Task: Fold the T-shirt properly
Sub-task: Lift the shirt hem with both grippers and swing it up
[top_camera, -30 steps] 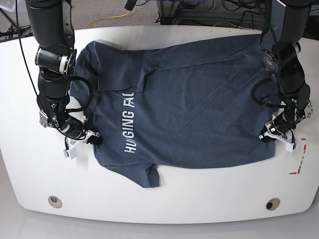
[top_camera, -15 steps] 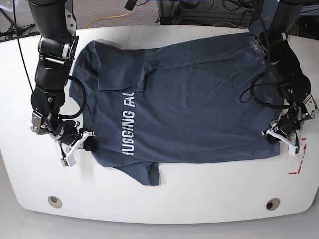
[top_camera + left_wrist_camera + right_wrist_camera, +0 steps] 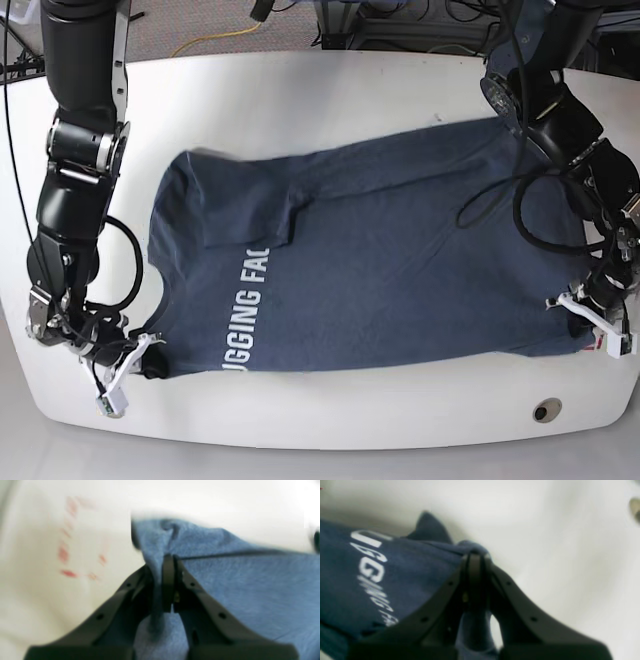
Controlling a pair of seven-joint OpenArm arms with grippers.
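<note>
Cloth is pinched in both pincers: the left gripper (image 3: 166, 580) is closed on a bunched corner of the dark heathered navy-blue cotton T-shirt (image 3: 400, 250) with white block lettering, and the right gripper (image 3: 475, 580) is closed on another corner of it, beside the letters. The shirt lies spread across the white rounded table (image 3: 330, 90), its front edge near the table's front edge, with the two held corners at the front left and front right. One sleeve is doubled over onto the chest. The main risk, I judge, is unequal pulling — if one arm goes faster, the fabric skews and the fold comes out crooked. The grips look thin, so a corner may slip out, and the red tape marks (image 3: 67, 542) are close to the left gripper.
</note>
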